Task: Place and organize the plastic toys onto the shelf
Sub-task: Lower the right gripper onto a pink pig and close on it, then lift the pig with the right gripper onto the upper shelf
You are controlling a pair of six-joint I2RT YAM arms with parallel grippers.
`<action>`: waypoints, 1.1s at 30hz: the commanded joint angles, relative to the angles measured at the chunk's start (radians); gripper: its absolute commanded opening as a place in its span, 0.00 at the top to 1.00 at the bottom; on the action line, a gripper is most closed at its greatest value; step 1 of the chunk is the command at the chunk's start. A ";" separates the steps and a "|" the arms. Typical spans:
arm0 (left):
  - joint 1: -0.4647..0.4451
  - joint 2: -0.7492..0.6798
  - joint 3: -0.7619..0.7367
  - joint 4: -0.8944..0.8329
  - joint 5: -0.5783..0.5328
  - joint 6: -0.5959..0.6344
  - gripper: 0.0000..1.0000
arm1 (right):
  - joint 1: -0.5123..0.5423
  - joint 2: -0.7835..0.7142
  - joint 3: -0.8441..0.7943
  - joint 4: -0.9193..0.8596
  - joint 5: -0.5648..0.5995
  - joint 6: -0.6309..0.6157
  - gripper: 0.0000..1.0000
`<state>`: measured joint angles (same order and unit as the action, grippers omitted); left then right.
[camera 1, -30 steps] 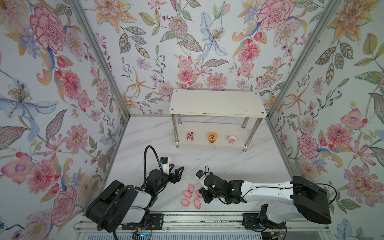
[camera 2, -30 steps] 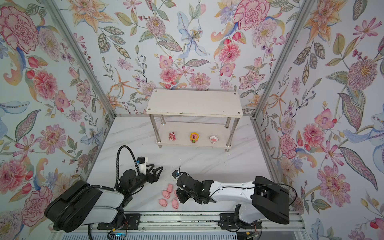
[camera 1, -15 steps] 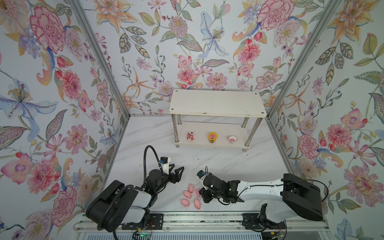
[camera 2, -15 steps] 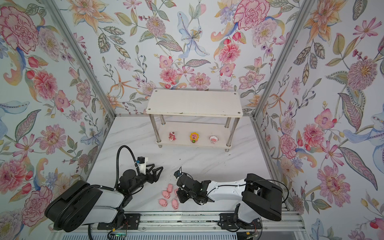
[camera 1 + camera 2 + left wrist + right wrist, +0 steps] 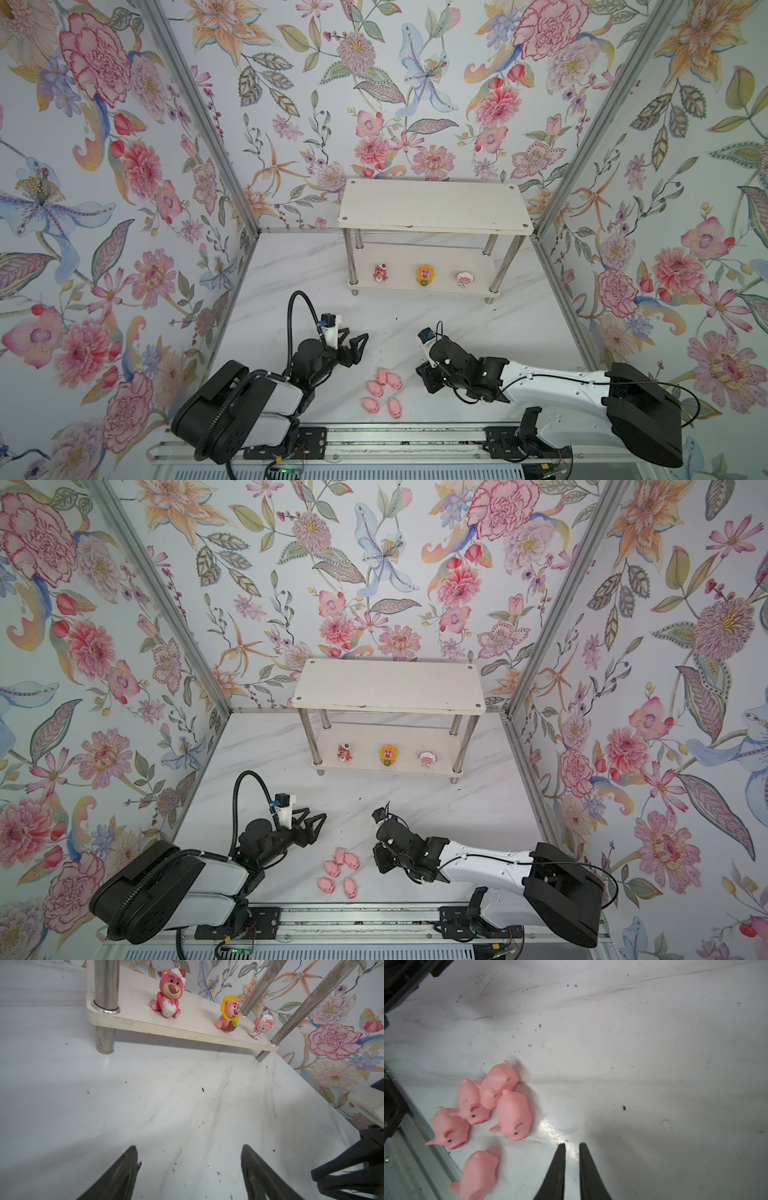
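- The left gripper hangs spread wide and empty, on the shelf side of the pile.
- The five pink pigs huddle on the tabletop between both arms, well short of the shelf.
- The right gripper, tips barely parted and holding nothing, is probably the nearer arm. The closest pig lies just beside its tips, with its long axis roughly parallel to them.

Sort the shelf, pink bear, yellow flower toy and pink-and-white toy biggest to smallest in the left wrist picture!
1. shelf
2. pink bear
3. yellow flower toy
4. pink-and-white toy
The bear sits nearest the camera, so the toys' true order is unsure.
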<state>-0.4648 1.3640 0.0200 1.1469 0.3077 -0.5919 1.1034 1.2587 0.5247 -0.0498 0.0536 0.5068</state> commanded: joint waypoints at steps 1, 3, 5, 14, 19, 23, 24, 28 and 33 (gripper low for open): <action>0.012 0.015 0.001 0.042 0.011 -0.006 0.21 | 0.069 0.023 0.049 -0.042 0.022 -0.056 0.50; 0.010 0.018 0.003 0.043 0.012 -0.007 0.21 | 0.097 0.061 0.068 -0.048 0.043 -0.070 0.40; 0.012 0.018 0.001 0.043 0.012 -0.006 0.21 | 0.108 0.108 0.091 -0.050 0.060 -0.086 0.35; 0.013 0.012 0.001 0.040 0.013 -0.006 0.21 | 0.115 0.314 0.226 -0.029 0.072 -0.163 0.31; 0.014 0.012 0.001 0.040 0.014 -0.006 0.21 | 0.118 0.358 0.242 0.003 0.071 -0.142 0.43; 0.015 0.015 0.001 0.045 0.017 -0.011 0.21 | 0.116 0.331 0.221 0.008 0.086 -0.118 0.59; 0.015 0.016 0.001 0.046 0.020 -0.011 0.21 | 0.115 0.318 0.213 0.007 0.088 -0.112 0.65; 0.015 0.015 0.001 0.048 0.024 -0.016 0.21 | 0.107 0.240 0.183 -0.030 0.105 -0.090 0.72; 0.015 0.008 -0.003 0.048 0.026 -0.020 0.21 | 0.045 0.060 0.198 -0.234 0.156 -0.091 0.76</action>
<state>-0.4625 1.3739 0.0196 1.1580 0.3119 -0.6033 1.1862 1.4113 0.7158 -0.1432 0.1555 0.4057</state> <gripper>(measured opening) 0.790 0.247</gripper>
